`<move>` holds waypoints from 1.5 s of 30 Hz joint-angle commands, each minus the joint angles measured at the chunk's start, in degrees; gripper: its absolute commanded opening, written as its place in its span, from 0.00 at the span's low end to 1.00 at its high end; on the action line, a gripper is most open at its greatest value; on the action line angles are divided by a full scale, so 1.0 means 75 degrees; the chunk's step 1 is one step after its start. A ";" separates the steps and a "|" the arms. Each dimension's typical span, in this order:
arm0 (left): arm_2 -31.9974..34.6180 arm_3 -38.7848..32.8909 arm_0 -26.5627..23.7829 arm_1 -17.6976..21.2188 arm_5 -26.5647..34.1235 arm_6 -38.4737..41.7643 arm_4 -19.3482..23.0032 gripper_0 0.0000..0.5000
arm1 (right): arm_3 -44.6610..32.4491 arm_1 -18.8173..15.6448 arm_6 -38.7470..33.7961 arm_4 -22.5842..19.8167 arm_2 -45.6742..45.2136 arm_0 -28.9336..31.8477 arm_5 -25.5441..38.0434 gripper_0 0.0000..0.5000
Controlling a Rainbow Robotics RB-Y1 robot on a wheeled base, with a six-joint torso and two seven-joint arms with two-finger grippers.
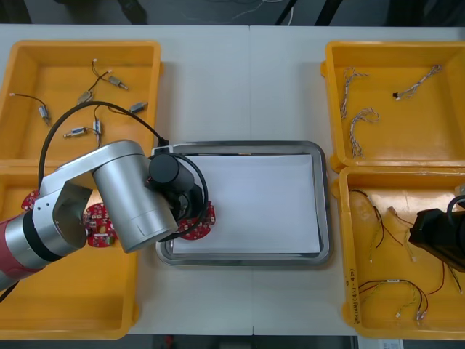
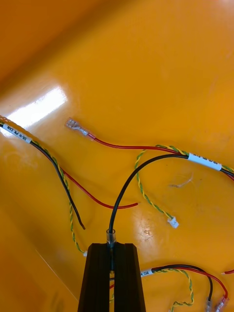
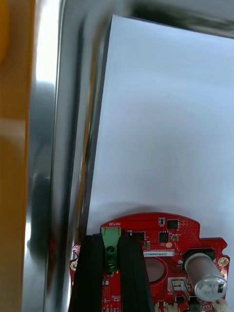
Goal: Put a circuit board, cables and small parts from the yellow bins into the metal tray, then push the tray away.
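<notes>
In the front view, the left gripper [image 1: 190, 211] is seen at the left side of the tray [image 1: 320, 149], with the circuit board [image 1: 201, 224] held just inside the rim there. The right gripper [image 1: 436, 236] is down in the near right bin [image 1: 346, 218], by the table's right edge.

In the right wrist view, the right gripper [image 2: 111, 246] is pressed together on the tip of a black cable [image 2: 146, 165]. The cable is judged light and limp, so it is likely to trail and may snag its neighbours. A white tag [image 2: 19, 135] carries print that is only partly legible, ending "CAN".

In the left wrist view, the left gripper [image 3: 111, 239] is pinched on the board's green connector [image 3: 112, 251]. The circuit board [image 3: 168, 234] is judged stiff, light and fragile, and best held by the connector or the edge. "MOTOR" is printed beside the connector. A serial label is too small to be read surely.
</notes>
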 commanded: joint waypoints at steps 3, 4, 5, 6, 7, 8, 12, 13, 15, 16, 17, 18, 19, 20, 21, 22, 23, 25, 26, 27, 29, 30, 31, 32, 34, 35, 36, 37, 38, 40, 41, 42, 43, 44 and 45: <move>-0.0292 -0.0087 -0.0299 -0.0215 -0.0161 0.0796 -0.0143 0.00 | -0.0274 0.0086 0.0027 0.0050 0.0079 -0.0059 0.0049 0.07; -0.0351 -0.0087 -0.0299 -0.0215 -0.0184 0.0831 -0.0178 0.00 | -0.0274 0.0086 0.0027 0.0050 0.0079 -0.0059 0.0049 0.18; -0.0386 -0.0087 -0.0287 -0.0215 -0.0208 0.0867 -0.0202 0.00 | -0.0274 0.0086 0.0039 0.0050 0.0067 -0.0059 0.0037 0.46; -0.0386 -0.0087 -0.0287 -0.0215 -0.0208 0.0867 -0.0202 0.00 | -0.0274 0.0086 0.0039 0.0050 0.0067 -0.0059 0.0037 0.46; -0.0421 -0.0087 -0.0287 -0.0227 -0.0208 0.0913 -0.0214 0.00 | -0.0274 0.0074 0.0039 0.0050 0.0056 -0.0059 0.0049 0.73; -0.0421 -0.0087 -0.0299 -0.0239 -0.0219 0.0937 -0.0214 0.00 | -0.0274 0.0062 0.0051 0.0050 0.0032 -0.0059 0.0049 0.83; -0.0433 -0.0087 -0.0287 -0.0262 -0.0208 0.1007 -0.0249 0.00 | -0.0309 -0.0102 0.0086 -0.0067 -0.0062 -0.0059 0.0037 1.00; -0.0433 -0.0087 -0.0287 -0.0262 -0.0219 0.1007 -0.0249 0.00 | -0.0309 -0.0125 0.0086 -0.0079 -0.0073 -0.0059 0.0049 1.00; -0.0433 -0.0087 -0.0287 -0.0274 -0.0219 0.1042 -0.0284 0.03 | -0.0309 -0.0266 0.0109 -0.0372 -0.0202 -0.0059 0.0049 1.00; -0.0421 -0.0087 -0.0287 -0.0274 -0.0208 0.1042 -0.0284 0.17 | -0.0309 -0.0313 0.0121 -0.0454 -0.0249 -0.0059 0.0049 1.00; -0.0433 -0.0087 -0.0287 -0.0274 -0.0219 0.1066 -0.0296 0.44 | -0.0309 -0.0383 0.0133 -0.0559 -0.0284 -0.0059 0.0072 1.00; -0.0433 -0.0087 -0.0287 -0.0274 -0.0219 0.1078 -0.0307 0.55 | -0.0309 -0.0418 0.0144 -0.0606 -0.0319 -0.0059 0.0072 1.00; -0.0421 -0.0087 -0.0287 -0.0262 -0.0219 0.1089 -0.0342 0.75 | -0.0321 -0.0536 0.0168 -0.0735 -0.0355 -0.0070 0.0072 1.00; -0.0421 -0.0087 -0.0287 -0.0274 -0.0219 0.1113 -0.0342 1.00 | -0.0309 -0.0618 0.0203 -0.0829 -0.0378 -0.0059 0.0072 1.00; -0.0421 -0.0087 -0.0287 -0.0262 -0.0208 0.1124 -0.0354 1.00 | -0.0309 -0.0782 0.0238 -0.0958 -0.0390 -0.0070 0.0061 1.00; -0.0421 -0.0099 -0.0287 -0.0274 -0.0219 0.1148 -0.0378 1.00 | -0.0309 -0.0911 0.0262 -0.1052 -0.0390 -0.0070 0.0061 1.00; -0.0421 -0.0111 -0.0287 -0.0274 -0.0219 0.1171 -0.0401 1.00 | -0.0309 -0.1086 0.0320 -0.1169 -0.0390 -0.0070 0.0049 1.00; -0.0421 -0.0134 -0.0287 -0.0274 -0.0219 0.1218 -0.0413 1.00 | -0.0321 -0.1403 0.0519 -0.1356 -0.0390 -0.0070 0.0026 1.00; -0.0421 -0.0134 -0.0287 -0.0274 -0.0219 0.1218 -0.0424 1.00 | -0.0309 -0.1496 0.0637 -0.1391 -0.0390 -0.0070 0.0002 1.00; -0.0409 -0.0134 -0.0287 -0.0262 -0.0219 0.1230 -0.0448 1.00 | -0.0321 -0.1579 0.0812 -0.1427 -0.0390 -0.0082 -0.0010 1.00; -0.0327 -0.0193 -0.0287 -0.0262 -0.0196 0.1265 -0.0424 1.00 | -0.0309 -0.1930 0.1492 -0.1462 -0.0378 -0.0070 -0.0127 1.00; -0.0245 -0.0240 -0.0287 -0.0239 -0.0161 0.1265 -0.0401 1.00 | -0.0309 -0.2094 0.1891 -0.1450 -0.0355 -0.0070 -0.0174 1.00; -0.0198 -0.0263 -0.0287 -0.0239 -0.0137 0.1265 -0.0378 1.00 | -0.0309 -0.2153 0.2019 -0.1450 -0.0355 -0.0070 -0.0185 1.00; -0.0093 -0.0322 -0.0287 -0.0227 -0.0090 0.1242 -0.0284 1.00 | -0.0321 -0.2270 0.2277 -0.1450 -0.0319 -0.0070 -0.0209 1.00; 0.0095 -0.0451 -0.0299 -0.0204 0.0085 0.1218 -0.0178 1.00 | -0.0309 -0.2434 0.2594 -0.1438 -0.0273 -0.0070 -0.0232 1.00; 0.0212 -0.0544 -0.0310 -0.0192 0.0226 0.1183 -0.0085 1.00 | -0.0309 -0.2528 0.2828 -0.1427 -0.0214 -0.0070 -0.0256 1.00; 0.0329 -0.0650 -0.0310 -0.0180 0.0378 0.1160 -0.0014 1.00 | -0.0309 -0.2645 0.3062 -0.1391 -0.0132 -0.0070 -0.0303 1.00; 0.0423 -0.0732 -0.0310 -0.0168 0.0484 0.1148 0.0068 1.00 | -0.0309 -0.2727 0.3250 -0.1333 -0.0062 -0.0070 -0.0373 1.00; 0.0528 -0.0802 -0.0310 -0.0145 0.0578 0.1124 0.0150 1.00 | -0.0309 -0.2809 0.3426 -0.1286 0.0020 -0.0070 -0.0443 1.00; 0.0704 -0.0943 -0.0346 -0.0110 0.0800 0.1078 0.0337 1.00 | -0.0309 -0.2950 0.3777 -0.1145 0.0220 -0.0070 -0.0619 1.00; 0.0821 -0.1025 -0.0381 -0.0063 0.0953 0.1054 0.0490 1.00 | -0.0309 -0.3032 0.3988 -0.1040 0.0360 -0.0070 -0.0748 1.00; 0.0915 -0.1084 -0.0428 -0.0039 0.1058 0.1031 0.0607 1.00 | -0.0298 -0.3079 0.4164 -0.0981 0.0442 -0.0070 -0.0842 1.00; 0.1032 -0.1166 -0.0474 -0.0016 0.1210 0.1019 0.0747 1.00 | -0.0263 -0.3137 0.4375 -0.0934 0.0524 -0.0070 -0.0947 1.00; 0.1126 -0.1212 -0.0521 0.0019 0.1316 0.0996 0.0853 1.00 | -0.0216 -0.3149 0.4527 -0.0923 0.0559 -0.0070 -0.1017 1.00; 0.1232 -0.1259 -0.0545 0.0031 0.1410 0.0984 0.0970 1.00 | -0.0157 -0.3161 0.4715 -0.0934 0.0571 -0.0070 -0.1088 1.00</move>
